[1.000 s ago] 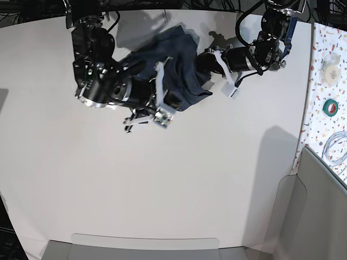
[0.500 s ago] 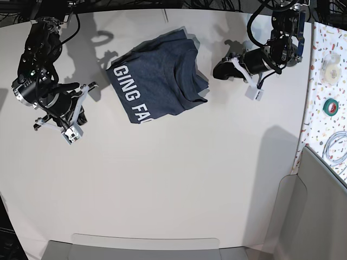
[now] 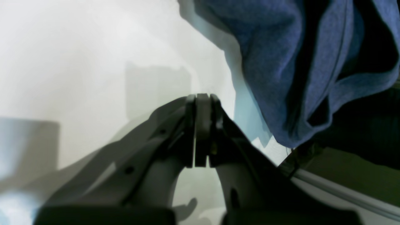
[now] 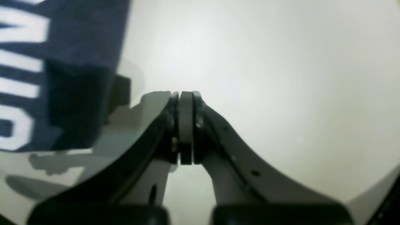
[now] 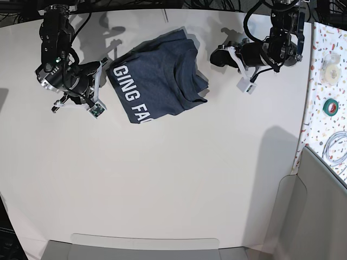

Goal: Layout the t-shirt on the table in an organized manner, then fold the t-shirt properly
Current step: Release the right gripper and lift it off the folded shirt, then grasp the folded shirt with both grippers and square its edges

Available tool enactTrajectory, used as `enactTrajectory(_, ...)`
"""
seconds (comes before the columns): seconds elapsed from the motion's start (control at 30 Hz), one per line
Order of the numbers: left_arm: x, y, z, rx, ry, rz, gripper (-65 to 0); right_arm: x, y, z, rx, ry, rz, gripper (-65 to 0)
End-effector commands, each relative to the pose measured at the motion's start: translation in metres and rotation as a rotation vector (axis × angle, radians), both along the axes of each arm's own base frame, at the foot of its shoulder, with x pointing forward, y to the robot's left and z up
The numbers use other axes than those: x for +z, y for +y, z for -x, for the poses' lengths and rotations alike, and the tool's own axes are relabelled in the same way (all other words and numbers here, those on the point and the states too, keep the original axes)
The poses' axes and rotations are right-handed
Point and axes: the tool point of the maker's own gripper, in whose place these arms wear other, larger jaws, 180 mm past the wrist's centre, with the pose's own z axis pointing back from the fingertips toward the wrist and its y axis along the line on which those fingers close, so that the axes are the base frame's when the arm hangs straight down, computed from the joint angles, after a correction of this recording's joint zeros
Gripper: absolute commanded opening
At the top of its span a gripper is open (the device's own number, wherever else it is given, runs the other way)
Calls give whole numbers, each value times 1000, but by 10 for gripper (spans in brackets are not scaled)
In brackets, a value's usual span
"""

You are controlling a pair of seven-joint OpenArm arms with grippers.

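- White counter [image 5: 162, 179] carries the folded navy t-shirt [image 5: 160, 76], lettering up.
- Left tool [image 3: 202, 131] pinched together, empty, beside the shirt.
- Right tool [image 4: 186, 128] likewise, empty.

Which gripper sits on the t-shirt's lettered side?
The right gripper, beside the white lettering on the t-shirt. The left gripper sits off the plain, bunched edge. Both are shut and empty.

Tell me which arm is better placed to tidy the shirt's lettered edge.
Probably right: its claw sits beside the shirt's lettered edge, shut and empty. The left claw is off the opposite, bunched side.
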Motion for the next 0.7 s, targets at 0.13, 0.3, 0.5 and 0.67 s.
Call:
enactTrajectory(0.13, 11, -16, -11, 5, -40, 51, -650, 0, -2, 5, 4, -1, 9, -650)
enactTrajectory(0.3, 15, -28, -25, -2, -43, 81, -650, -4, -2, 13, 6, 17, 8, -650)
enactTrajectory(0.5, 18, -35, -46, 14, -58, 108, -650, -12, 3, 25, 10, 49, -5, -650)
enactTrajectory(0.67, 9, -42, -64, 37, -26, 138, -650, -23, 46, 40, 136, 94, -44, -650)
